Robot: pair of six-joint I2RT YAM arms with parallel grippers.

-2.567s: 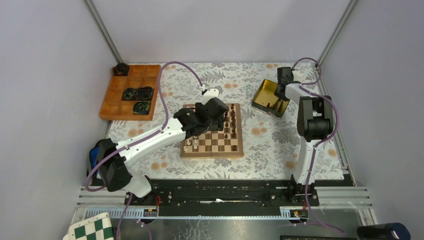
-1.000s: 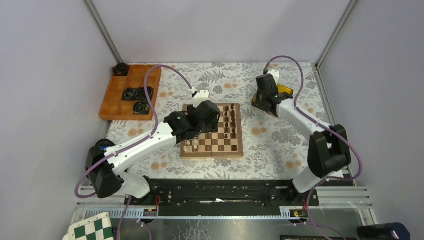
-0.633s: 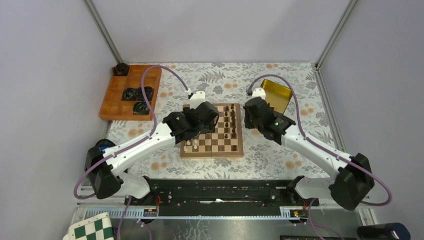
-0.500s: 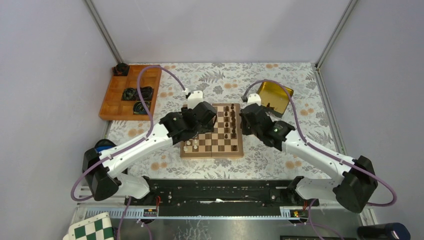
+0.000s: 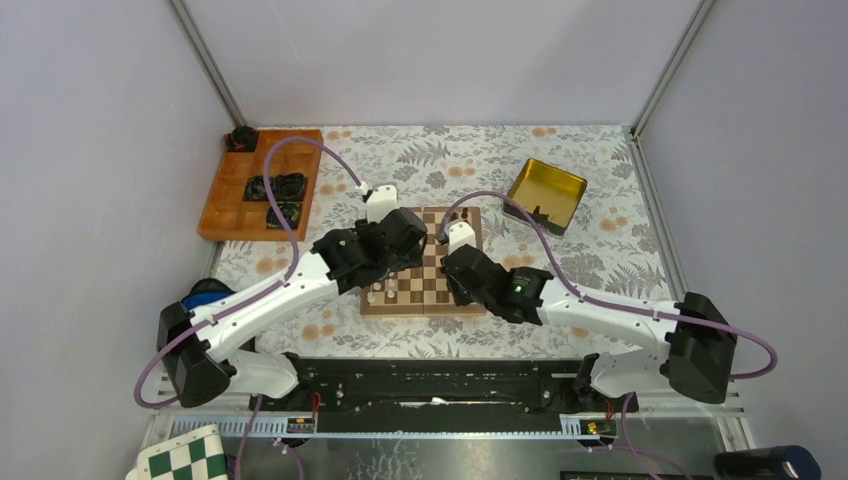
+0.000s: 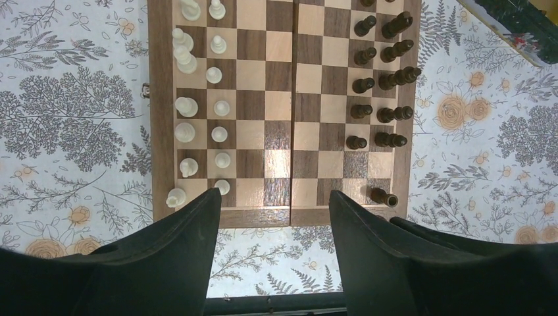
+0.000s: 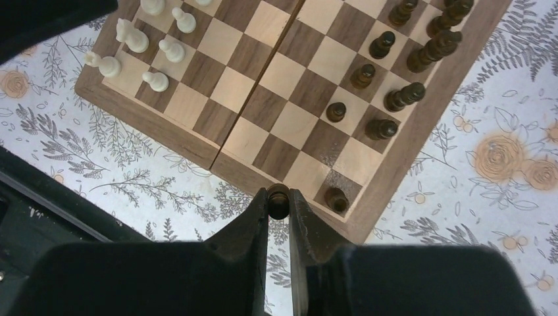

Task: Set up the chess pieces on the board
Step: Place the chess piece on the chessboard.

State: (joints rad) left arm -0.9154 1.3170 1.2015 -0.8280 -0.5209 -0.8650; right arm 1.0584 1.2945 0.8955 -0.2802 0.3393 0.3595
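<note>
Swung off the tin point(image 5: 545, 193) and across the board point(image 5: 425, 292) since a moment ago: right arm, now low over the near right corner. Drawn back a little toward the board's left edge: left arm.

Pinched upright in the right gripper point(image 7: 278, 205): one dark piece point(image 7: 278, 193), fingers closed tight on it, in line with the board's brown border near that corner. Left gripper point(image 6: 273, 214) spread wide with nothing between the fingers, above the border. Board flat on the floral worktop point(image 5: 600, 240).

Ranged along the left side in two rows: white pieces point(image 6: 197, 125). Ranged along the right side: dark pieces point(image 6: 385, 92).

Hidden from the top view: both grippers, under their own wrists, along with much of the board. Cut off in both wrist views: part of the rows of pieces. Hard to tell from the left wrist whether the corner piece point(image 6: 381, 196) stands or leans. Too small to name by type in the top view: every piece.
</note>
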